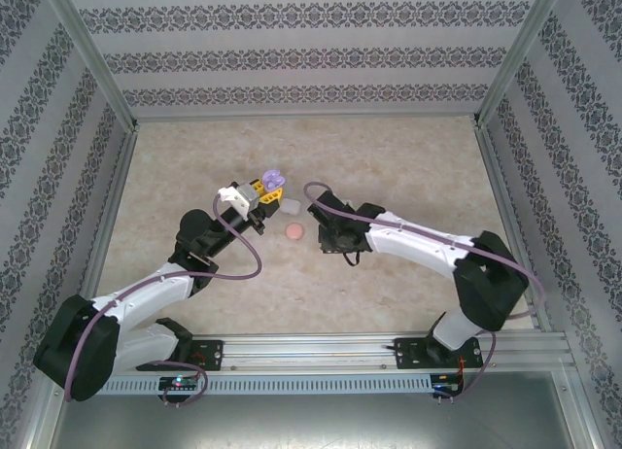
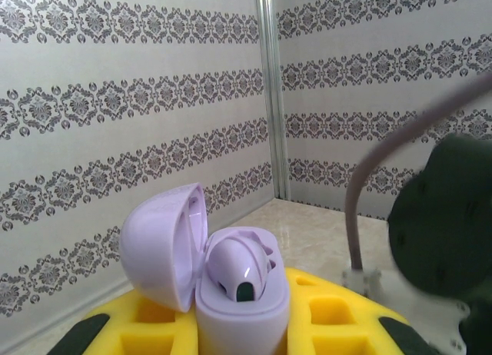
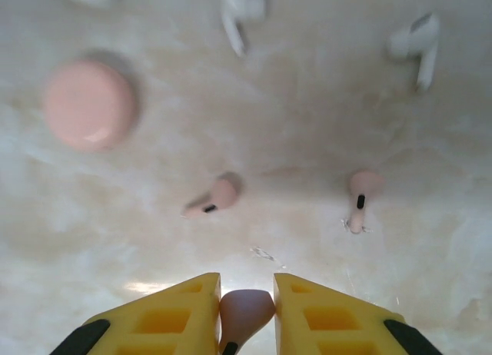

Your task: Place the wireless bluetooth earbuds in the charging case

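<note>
1. A purple earbud (image 2: 240,264) sits in the open purple charging case (image 2: 231,313), which is clamped in the left tool (image 2: 242,336).
2. The right tool (image 3: 246,287) pinches 1 purple earbud (image 3: 246,309).
3. 2 pinkish buds (image 3: 215,197) (image 3: 361,192), 2 white buds (image 3: 238,13) (image 3: 415,44) and a closed pink case (image 3: 88,105) lie near the middle of the worktop (image 3: 307,117).

Bright even light, soft shadows, blurred right-wrist close-up with tabletop (image 3: 146,287) glare.

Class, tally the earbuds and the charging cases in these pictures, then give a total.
Earbuds: 6
Charging cases: 3
Total: 9
</note>
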Action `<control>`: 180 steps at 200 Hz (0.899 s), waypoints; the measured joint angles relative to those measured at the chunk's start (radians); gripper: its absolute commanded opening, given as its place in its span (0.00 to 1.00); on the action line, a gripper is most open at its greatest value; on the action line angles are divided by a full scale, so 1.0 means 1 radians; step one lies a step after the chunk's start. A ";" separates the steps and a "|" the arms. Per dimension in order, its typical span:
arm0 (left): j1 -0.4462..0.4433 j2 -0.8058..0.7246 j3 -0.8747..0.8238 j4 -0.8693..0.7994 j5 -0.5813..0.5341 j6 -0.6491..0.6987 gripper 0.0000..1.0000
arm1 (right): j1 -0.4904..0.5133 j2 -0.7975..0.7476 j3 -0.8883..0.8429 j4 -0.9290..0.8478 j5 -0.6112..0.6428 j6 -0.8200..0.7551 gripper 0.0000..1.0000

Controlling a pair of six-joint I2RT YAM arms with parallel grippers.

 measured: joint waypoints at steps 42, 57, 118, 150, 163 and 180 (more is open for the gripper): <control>0.000 0.000 0.010 -0.027 0.001 0.005 0.00 | -0.005 -0.109 0.145 -0.029 0.020 -0.074 0.25; 0.000 0.000 0.013 -0.042 0.004 0.011 0.00 | -0.012 -0.137 0.211 -0.040 0.027 -0.110 0.25; 0.000 0.001 0.042 -0.085 0.077 0.031 0.00 | -0.013 -0.188 0.429 -0.055 0.036 -0.230 0.26; 0.000 0.024 0.085 -0.092 0.131 0.030 0.00 | -0.011 -0.190 0.470 -0.051 0.032 -0.267 0.26; 0.000 0.039 0.101 -0.092 0.150 0.029 0.00 | -0.006 -0.190 0.472 -0.045 0.029 -0.277 0.26; -0.002 0.054 0.119 -0.094 0.168 0.029 0.00 | 0.007 -0.187 0.472 -0.032 0.024 -0.284 0.26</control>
